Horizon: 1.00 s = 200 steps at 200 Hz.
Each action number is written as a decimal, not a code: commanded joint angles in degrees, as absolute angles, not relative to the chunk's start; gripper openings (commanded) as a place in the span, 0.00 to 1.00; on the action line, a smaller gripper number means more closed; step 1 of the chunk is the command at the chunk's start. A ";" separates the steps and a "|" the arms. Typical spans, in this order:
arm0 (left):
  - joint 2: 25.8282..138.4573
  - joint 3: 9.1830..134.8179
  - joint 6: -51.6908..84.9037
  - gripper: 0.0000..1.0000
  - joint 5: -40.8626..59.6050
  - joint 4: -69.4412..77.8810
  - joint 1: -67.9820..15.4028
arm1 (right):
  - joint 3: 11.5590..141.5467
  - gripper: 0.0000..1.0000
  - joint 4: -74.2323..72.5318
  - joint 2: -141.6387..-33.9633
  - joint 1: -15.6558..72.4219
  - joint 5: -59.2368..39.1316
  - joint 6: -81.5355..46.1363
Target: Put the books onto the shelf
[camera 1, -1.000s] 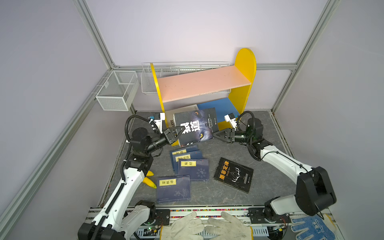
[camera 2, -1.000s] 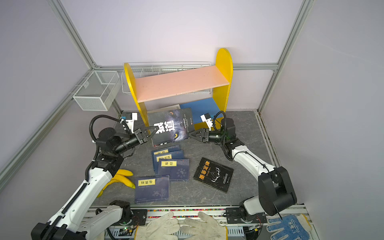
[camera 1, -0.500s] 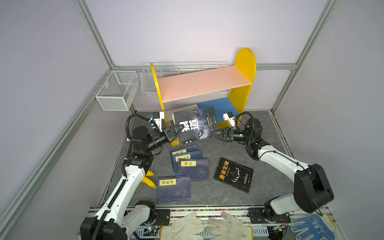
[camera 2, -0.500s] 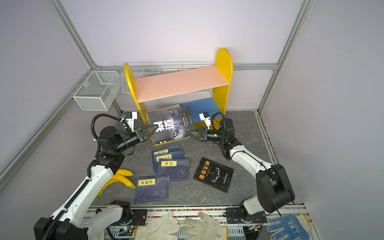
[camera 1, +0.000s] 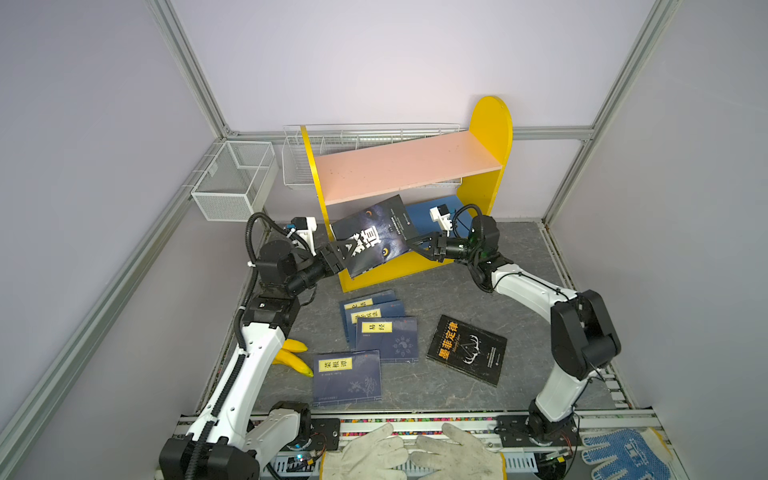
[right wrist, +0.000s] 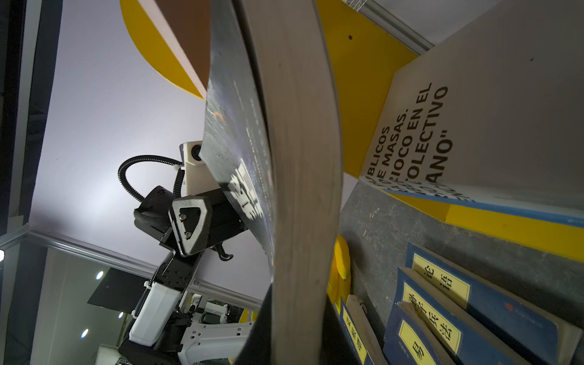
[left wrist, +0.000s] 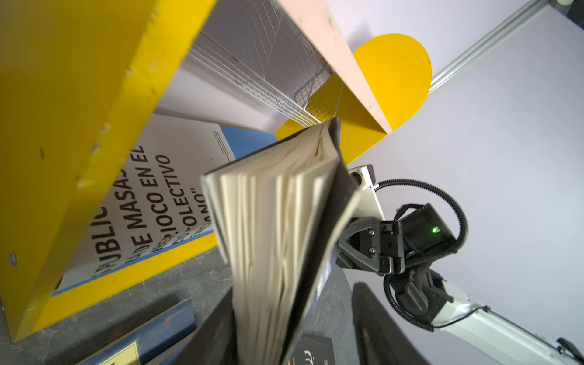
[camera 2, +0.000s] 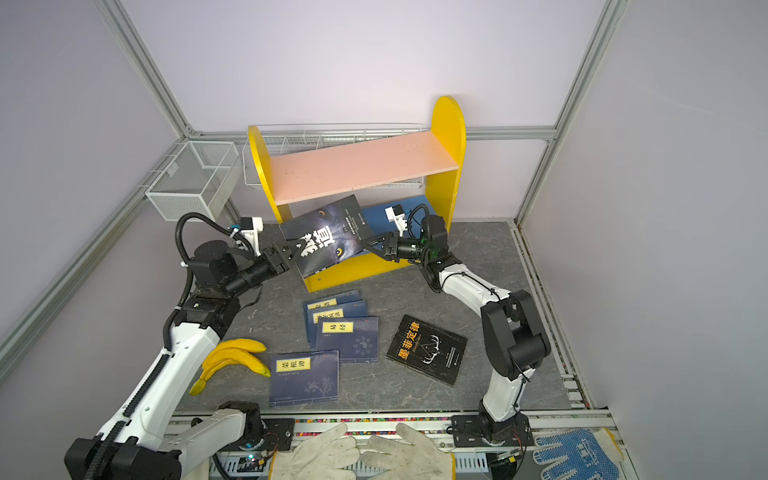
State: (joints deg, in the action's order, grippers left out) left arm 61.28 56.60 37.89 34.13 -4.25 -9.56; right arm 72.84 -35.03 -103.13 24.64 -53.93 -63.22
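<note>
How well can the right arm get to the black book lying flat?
Probably not yet. The right hand is shut on the raised book. The flat black book lies bare nearby, so a freed hand could likely reach it.

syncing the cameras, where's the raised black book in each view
In a top view: raised black book at centre, just below the pink board.
In a top view: left of centre, below the same board.
Left wrist: mid-frame, fanned page edges facing the camera.
Right wrist: mid-frame, curved page edge.
Shared landmark: the pink board, in all four.
</note>
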 commanded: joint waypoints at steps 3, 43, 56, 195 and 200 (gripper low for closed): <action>62.21 60.73 33.67 0.58 32.96 -8.21 -9.08 | 75.48 0.07 -38.92 -106.96 24.38 -47.43 -65.48; 63.27 63.03 30.40 0.68 30.01 -11.93 -8.48 | 80.02 0.07 -37.31 -110.85 24.43 -43.82 -64.25; 62.94 63.28 29.45 0.71 28.22 -13.05 -8.39 | 81.65 0.07 -35.68 -111.81 24.43 -42.94 -63.30; 60.13 59.01 23.29 0.89 16.16 -21.65 -8.01 | 92.61 0.07 -25.40 -119.59 26.96 -44.19 -60.38; 60.03 58.90 23.21 0.89 16.02 -21.68 -8.00 | 92.64 0.07 -25.40 -119.70 26.98 -44.29 -60.43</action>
State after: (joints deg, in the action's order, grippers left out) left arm 61.39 60.36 25.50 19.16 -19.25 -8.51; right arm 90.35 -25.58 -119.09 26.28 -42.94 -61.87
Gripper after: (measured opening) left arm 0.884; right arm 0.160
